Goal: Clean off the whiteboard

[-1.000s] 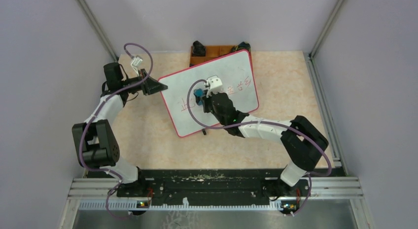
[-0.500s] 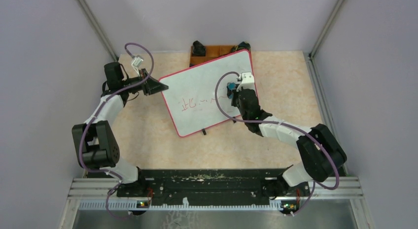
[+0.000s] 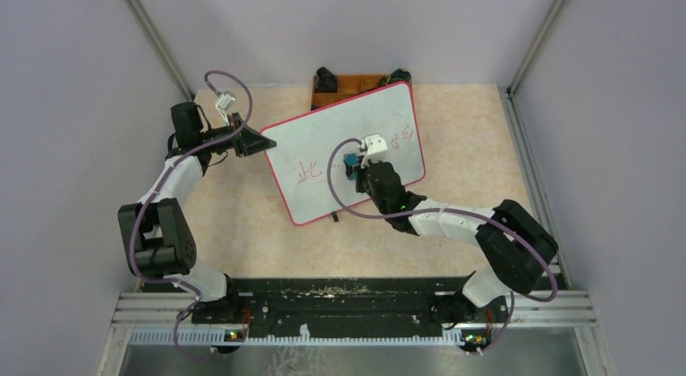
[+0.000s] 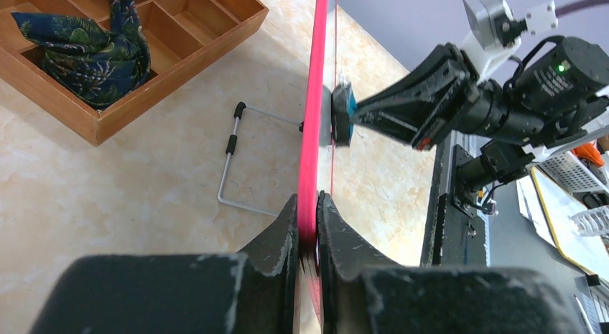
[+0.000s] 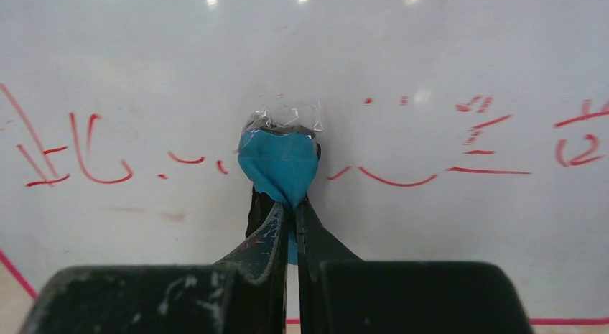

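Note:
The whiteboard (image 3: pixel 323 133), white with a red rim, stands tilted on its wire stand, with red characters left and right of its middle. My left gripper (image 3: pixel 271 141) is shut on the board's left edge; the left wrist view shows the red rim (image 4: pixel 314 97) pinched between the jaws of the left gripper (image 4: pixel 309 205). My right gripper (image 3: pixel 353 163) is shut on a blue eraser (image 5: pixel 279 161), which it presses against the board face (image 5: pixel 359 54) between the red strokes. The eraser also shows in the left wrist view (image 4: pixel 342 115).
A brown wooden tray (image 3: pixel 348 85) stands behind the board, with a dark patterned cloth (image 4: pixel 90 43) in one compartment. The wire stand (image 4: pixel 237 161) rests on the beige tabletop behind the board. Grey walls and metal rails (image 3: pixel 530 158) close in the table.
My right gripper swept the eraser from the board's middle to its right side, then back left toward the middle. The red strokes in the middle have thinned. The left gripper has not moved.

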Robot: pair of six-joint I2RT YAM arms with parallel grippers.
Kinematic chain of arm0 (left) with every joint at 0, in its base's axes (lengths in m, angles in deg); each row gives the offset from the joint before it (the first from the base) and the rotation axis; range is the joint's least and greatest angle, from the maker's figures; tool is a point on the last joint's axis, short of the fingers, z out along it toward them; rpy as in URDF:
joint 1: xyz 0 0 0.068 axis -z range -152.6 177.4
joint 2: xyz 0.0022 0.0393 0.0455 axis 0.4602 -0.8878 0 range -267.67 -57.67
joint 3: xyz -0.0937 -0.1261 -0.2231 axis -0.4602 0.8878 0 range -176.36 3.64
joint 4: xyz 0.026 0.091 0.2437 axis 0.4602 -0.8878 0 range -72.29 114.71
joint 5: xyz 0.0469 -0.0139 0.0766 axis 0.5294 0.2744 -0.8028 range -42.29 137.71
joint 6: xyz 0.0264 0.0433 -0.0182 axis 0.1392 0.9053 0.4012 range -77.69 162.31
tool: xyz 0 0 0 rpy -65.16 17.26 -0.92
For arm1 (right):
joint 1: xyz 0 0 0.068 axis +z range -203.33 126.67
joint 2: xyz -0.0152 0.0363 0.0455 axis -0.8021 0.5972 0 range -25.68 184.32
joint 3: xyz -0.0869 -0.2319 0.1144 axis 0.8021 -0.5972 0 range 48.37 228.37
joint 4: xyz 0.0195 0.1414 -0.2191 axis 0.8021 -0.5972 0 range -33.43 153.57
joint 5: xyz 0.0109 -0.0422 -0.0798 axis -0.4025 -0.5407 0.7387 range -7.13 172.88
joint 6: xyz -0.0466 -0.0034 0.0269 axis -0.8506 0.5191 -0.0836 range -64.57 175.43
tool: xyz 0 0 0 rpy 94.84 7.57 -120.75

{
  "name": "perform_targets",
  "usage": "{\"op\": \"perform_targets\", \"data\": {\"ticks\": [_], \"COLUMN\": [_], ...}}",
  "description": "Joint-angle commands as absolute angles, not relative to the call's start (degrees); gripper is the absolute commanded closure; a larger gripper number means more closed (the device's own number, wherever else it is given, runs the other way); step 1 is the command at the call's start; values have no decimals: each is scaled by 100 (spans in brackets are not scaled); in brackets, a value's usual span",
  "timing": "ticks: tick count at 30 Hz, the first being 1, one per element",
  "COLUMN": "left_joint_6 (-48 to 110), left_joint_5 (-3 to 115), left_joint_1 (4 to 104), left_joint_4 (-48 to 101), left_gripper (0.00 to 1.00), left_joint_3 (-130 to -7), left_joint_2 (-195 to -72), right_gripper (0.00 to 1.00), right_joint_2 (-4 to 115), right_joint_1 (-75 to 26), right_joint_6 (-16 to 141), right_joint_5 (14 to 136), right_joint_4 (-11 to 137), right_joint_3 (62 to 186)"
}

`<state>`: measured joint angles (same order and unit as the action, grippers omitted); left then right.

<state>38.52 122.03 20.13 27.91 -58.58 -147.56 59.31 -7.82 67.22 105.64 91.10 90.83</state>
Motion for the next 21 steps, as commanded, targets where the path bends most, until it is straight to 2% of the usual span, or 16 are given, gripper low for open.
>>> {"op": "perform_targets", "data": {"ticks": [1,21], "left_joint_6": [4336,4379], "left_joint_5": [12028,12062], "left_joint_1": [2044,2052], "left_joint_4": [2589,2502], "left_gripper": [100,100], "left_joint_3": [-5884,-5903], "left_joint_2": [-14745,-14803], "right_gripper": [100,100], "right_joint_2": [6243,7108], "right_joint_1": [-357,81], "right_joint_6": [6748,6463], "right_joint_5": [10648,10243], "right_joint_4": [9313,9220], "right_joint_3": [9609,10660]}}
